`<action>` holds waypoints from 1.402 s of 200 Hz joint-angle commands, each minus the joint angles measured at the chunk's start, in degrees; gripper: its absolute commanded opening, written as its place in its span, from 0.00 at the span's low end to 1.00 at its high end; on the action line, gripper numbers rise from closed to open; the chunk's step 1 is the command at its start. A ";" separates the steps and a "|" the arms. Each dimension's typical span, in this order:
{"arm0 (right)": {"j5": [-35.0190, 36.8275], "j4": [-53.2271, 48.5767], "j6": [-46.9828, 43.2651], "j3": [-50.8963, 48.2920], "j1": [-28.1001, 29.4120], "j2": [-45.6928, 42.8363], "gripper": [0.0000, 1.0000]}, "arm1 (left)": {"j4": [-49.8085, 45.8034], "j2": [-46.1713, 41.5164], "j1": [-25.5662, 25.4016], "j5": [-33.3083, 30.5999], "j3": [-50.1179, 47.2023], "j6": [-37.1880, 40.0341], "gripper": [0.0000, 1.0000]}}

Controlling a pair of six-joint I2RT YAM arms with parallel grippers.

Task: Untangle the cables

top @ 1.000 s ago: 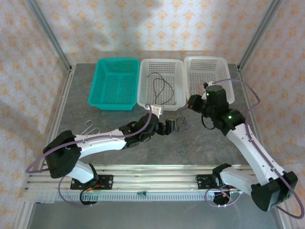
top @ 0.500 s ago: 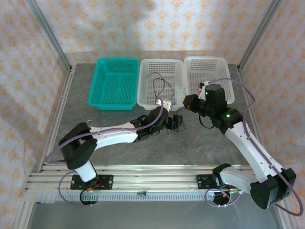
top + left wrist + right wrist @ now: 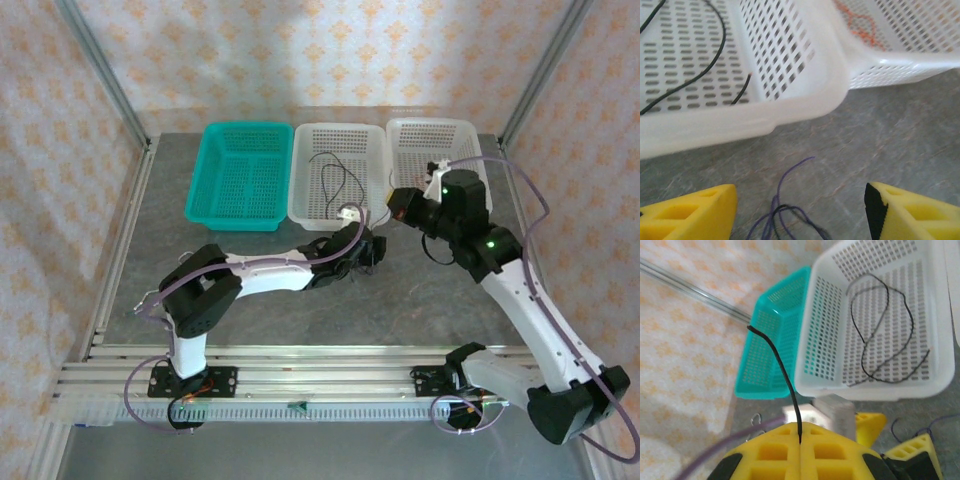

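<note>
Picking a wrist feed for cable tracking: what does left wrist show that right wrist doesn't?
Left wrist adds: an orange cable in the right white basket. Right wrist adds: the right gripper shut on a thin black cable standing up from its pads, and the teal basket. Both: the middle white basket with a looped black cable lying in it, the open left gripper, and thin purple wire on the table by it.
</note>
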 commanded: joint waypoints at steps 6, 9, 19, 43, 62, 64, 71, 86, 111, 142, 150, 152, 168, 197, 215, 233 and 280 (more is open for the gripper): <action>0.90 -0.52 -0.16 4.97 0.38 -2.82 0.00 | -2.09 0.68 0.26 -2.99 -2.42 -2.42 0.69; 0.81 -0.52 -0.14 5.36 0.37 -2.86 0.00 | -2.18 0.68 0.29 -2.92 -2.77 -2.48 0.69; 0.33 -0.52 -0.13 6.61 0.37 -3.13 0.00 | -2.20 0.79 0.27 -2.85 -3.76 -2.59 0.69; 0.19 -1.28 -0.85 9.99 0.38 -3.22 0.00 | -1.98 0.67 0.23 -2.82 -6.04 -3.11 0.69; 1.16 -1.74 -1.49 12.19 0.42 -3.30 0.00 | -1.94 0.30 0.29 -3.06 -7.38 -3.46 0.69; 1.25 -1.81 -1.57 12.40 0.38 -3.30 0.00 | -1.94 0.25 0.28 -3.12 -7.44 -3.50 0.69; 1.59 -1.91 -1.88 13.20 0.38 -3.39 0.00 | -1.94 0.09 0.22 -3.28 -7.96 -3.57 0.69; 2.46 -2.48 -2.61 14.80 0.37 -3.31 0.00 | -1.94 -0.21 0.22 -3.41 -8.61 -3.82 0.69; 5.39 -4.42 -3.93 16.51 0.38 -3.02 0.00 | -0.97 -1.51 0.25 -3.47 -10.27 -4.03 0.69; 14.74 -9.41 -4.92 18.09 0.37 -2.22 0.00 | 2.16 -4.01 0.22 -1.37 -12.27 -3.25 0.80; 16.17 -9.80 -5.09 18.38 0.38 -2.08 0.00 | 2.81 -4.99 0.21 -1.00 -12.65 -3.22 0.84; 16.47 -9.89 -5.18 18.41 0.37 -2.12 0.00 | 2.98 -5.27 0.21 -0.95 -12.82 -3.26 0.84; 19.28 -10.23 -5.76 18.85 0.37 -2.25 0.00 | 4.09 -7.88 0.22 -0.70 -13.59 -3.31 0.89; 22.42 -10.88 -7.44 21.05 0.37 -1.56 0.00 | 3.66 -13.39 0.23 -0.87 -13.64 -2.96 0.96; 23.94 -11.20 -8.23 22.05 0.38 -0.82 0.00 | 2.13 -17.40 0.22 -2.48 -13.68 -2.49 0.96; 23.84 -11.24 -9.62 22.47 0.42 -0.10 0.00 | -0.11 -20.82 0.24 -4.83 -13.47 -1.71 0.96; 23.98 -12.82 -12.07 23.77 0.28 3.01 0.00 | -2.90 -28.18 4.26 -1.27 -13.00 0.16 0.95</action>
